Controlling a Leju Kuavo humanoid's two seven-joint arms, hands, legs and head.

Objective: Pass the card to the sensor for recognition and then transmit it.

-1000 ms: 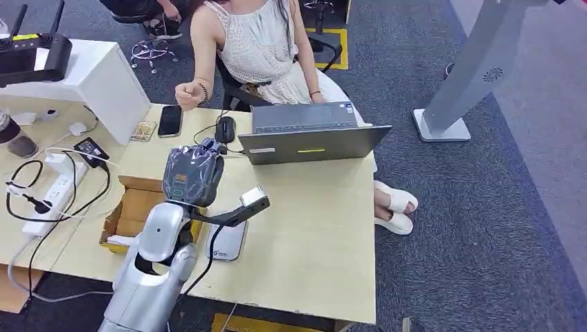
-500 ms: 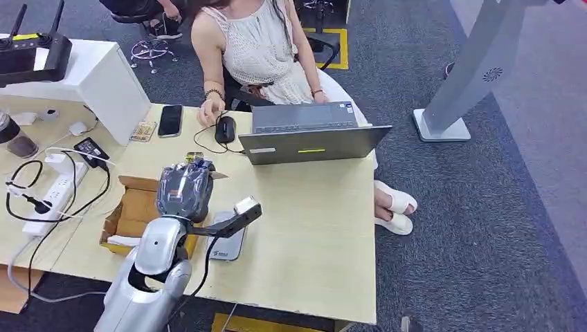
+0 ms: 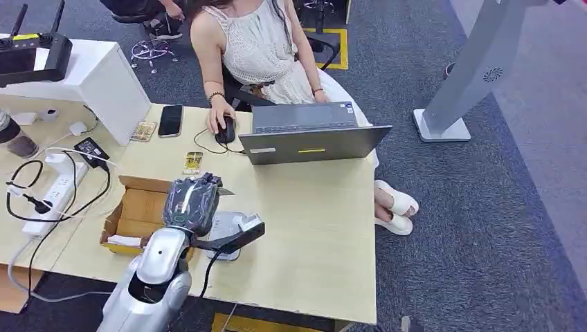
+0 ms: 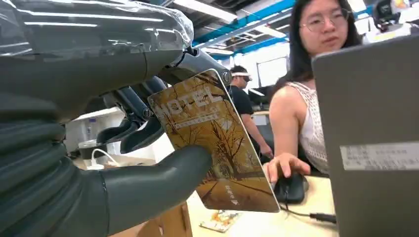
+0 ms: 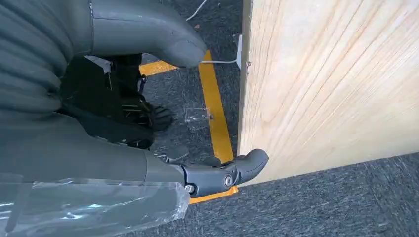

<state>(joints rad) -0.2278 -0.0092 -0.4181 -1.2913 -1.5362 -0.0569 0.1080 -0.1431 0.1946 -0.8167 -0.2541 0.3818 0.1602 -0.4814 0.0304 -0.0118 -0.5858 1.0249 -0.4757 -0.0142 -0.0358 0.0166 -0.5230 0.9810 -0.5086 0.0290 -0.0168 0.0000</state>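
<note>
My left hand (image 3: 192, 204) hovers over the desk near its front, above the flat grey card sensor (image 3: 220, 225), which it partly hides. In the left wrist view the left hand (image 4: 84, 168) pinches a brown card (image 4: 212, 143) printed HOTEL between thumb and fingers, held upright. A second card (image 3: 192, 162) lies flat on the desk beyond the hand, and it appears again as the loose card (image 4: 221, 220). My right hand (image 5: 113, 148) hangs beside the desk's wooden side (image 5: 326, 79), fingers apart and holding nothing.
A person sits behind the open grey laptop (image 3: 311, 131) with a hand on the black mouse (image 3: 223, 128). An open cardboard box (image 3: 135, 211) stands left of my hand. A phone (image 3: 170, 120), another card (image 3: 143, 131) and a power strip (image 3: 59, 190) lie at the left.
My left hand has drawn back from near the laptop and come down over the sensor. The person's hand went to the mouse. The card on the desk is now uncovered.
</note>
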